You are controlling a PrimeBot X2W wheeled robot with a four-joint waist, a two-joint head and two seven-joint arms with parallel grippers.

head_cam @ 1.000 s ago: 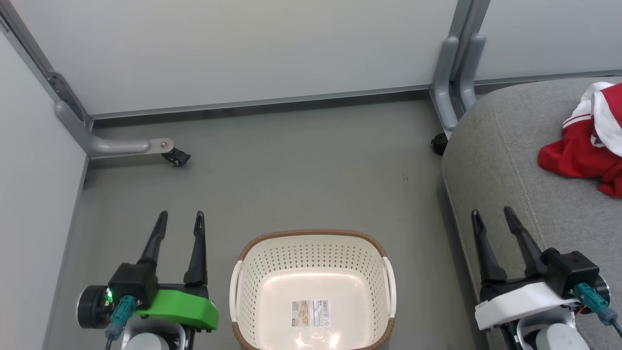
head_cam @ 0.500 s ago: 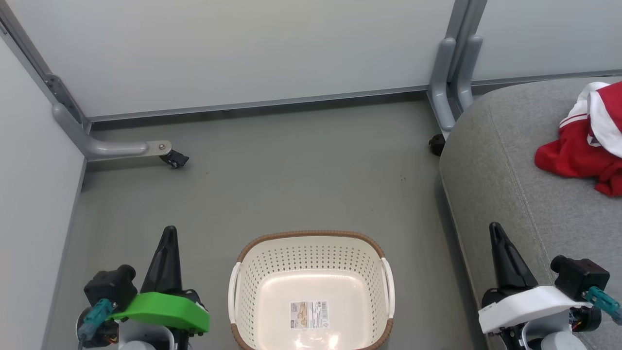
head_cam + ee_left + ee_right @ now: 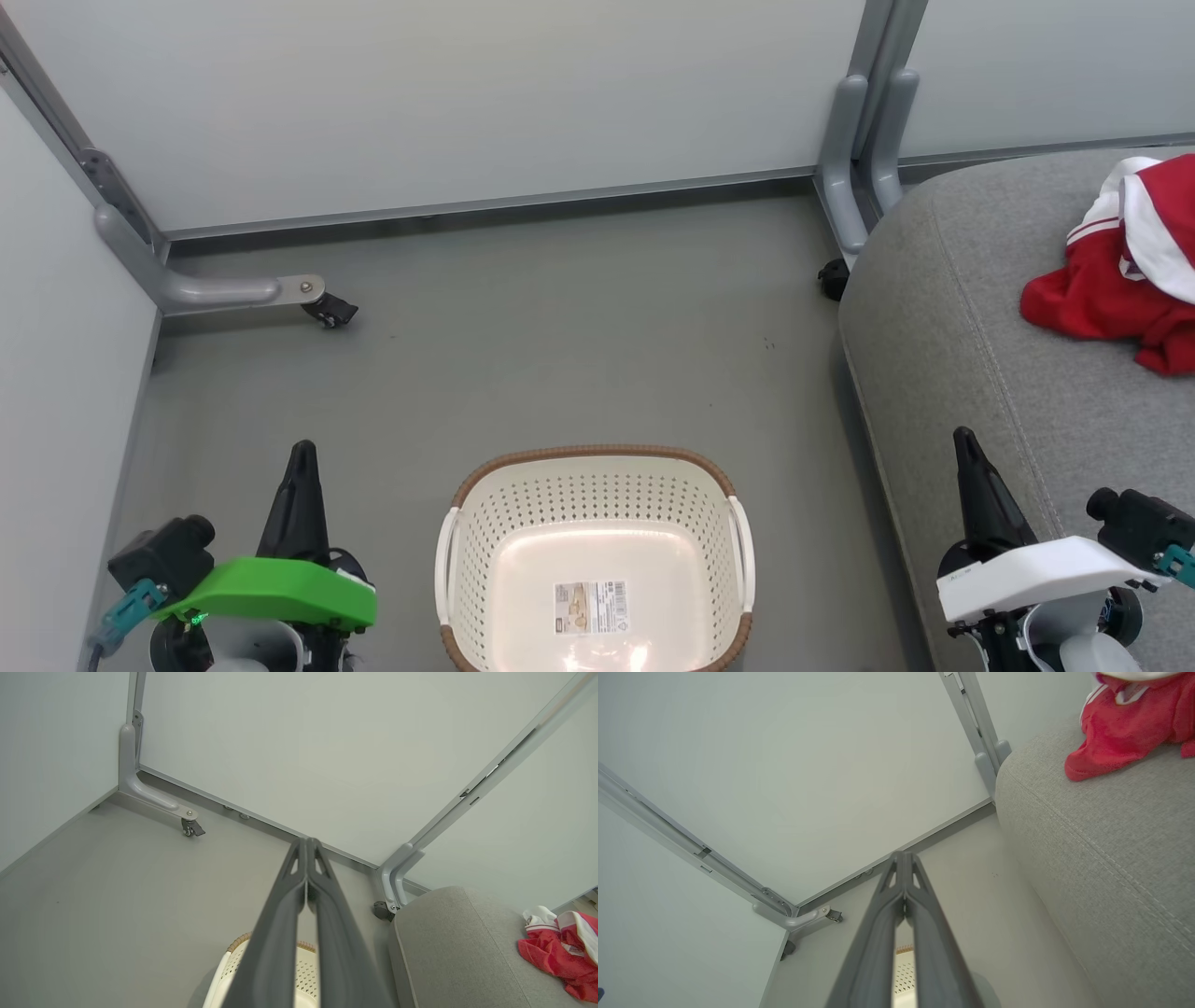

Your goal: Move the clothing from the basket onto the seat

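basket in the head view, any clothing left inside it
No, the laundry basket holds just the label on its bottom, while the red clothing lies on the grey seat.

Grey floor (image 3: 560, 364) carries basket (image 3: 588, 452), upright, label (image 3: 590, 607) on its bottom. Seat (image 3: 962, 308) stands right of basket, apart. Red clothing (image 3: 1092, 301) lies heaped on seat, well apart from basket. 2 casters (image 3: 329, 312) rest on floor by the walls.

At the frame's lower left, the left end effector (image 3: 302, 450) has long dark tapering fingers (image 3: 297, 509), a bright green cover (image 3: 271, 590) and a black block (image 3: 163, 553) with a teal plug (image 3: 126, 607). At lower right, the right end effector (image 3: 963, 439) matches it, but with a white cover (image 3: 1036, 571).
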